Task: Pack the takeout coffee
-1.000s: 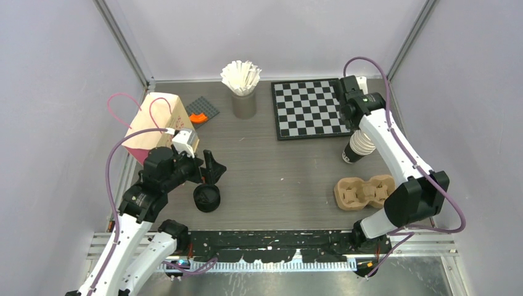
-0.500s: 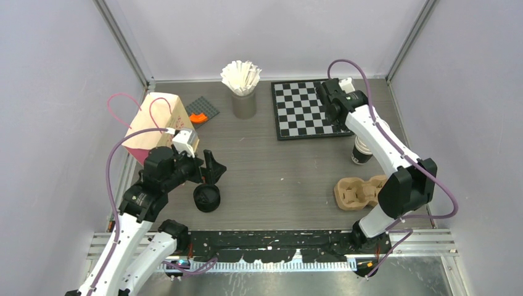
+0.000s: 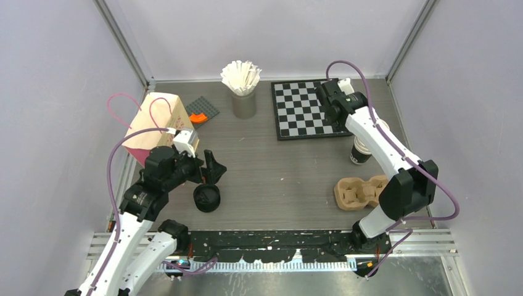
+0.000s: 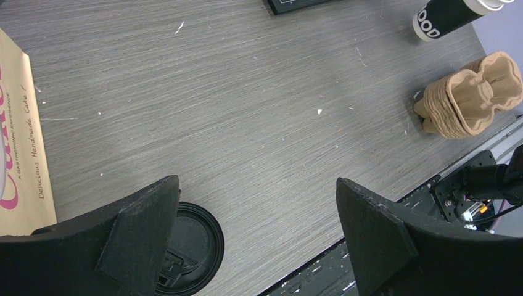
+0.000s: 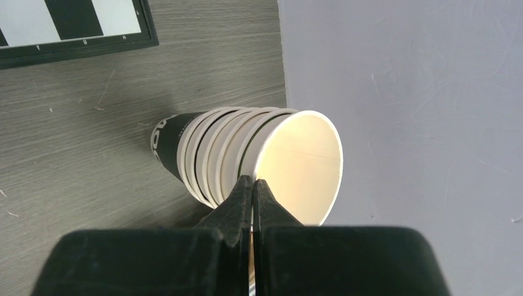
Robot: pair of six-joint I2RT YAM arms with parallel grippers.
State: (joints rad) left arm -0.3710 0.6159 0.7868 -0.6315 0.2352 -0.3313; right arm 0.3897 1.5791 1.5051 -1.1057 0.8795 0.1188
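A stack of dark paper cups [image 5: 203, 148] with white insides leans on the table near the right wall; it shows too in the top view [image 3: 359, 153] and the left wrist view [image 4: 447, 15]. My right gripper [image 5: 253, 180] is shut on the rim of the top cup; in the top view its fingers are hidden under its arm. A black lid [image 3: 207, 197] lies at the front left. My left gripper [image 4: 256, 185] hangs open high above the table, the lid [image 4: 194, 246] beside its left finger in its view. No lidded cup shows.
A brown pulp carrier [image 3: 364, 191] lies at the front right. A cream bag with pink handles [image 3: 154, 120] stands at the left. At the back are a checkerboard [image 3: 308, 110], a cup of white stirrers [image 3: 242, 83] and a small grey plate with an orange piece [image 3: 200, 113].
My right wrist has swung left over the checkerboard's edge, and the cup stack has tipped more upright and shifted slightly right. The left arm has not moved.
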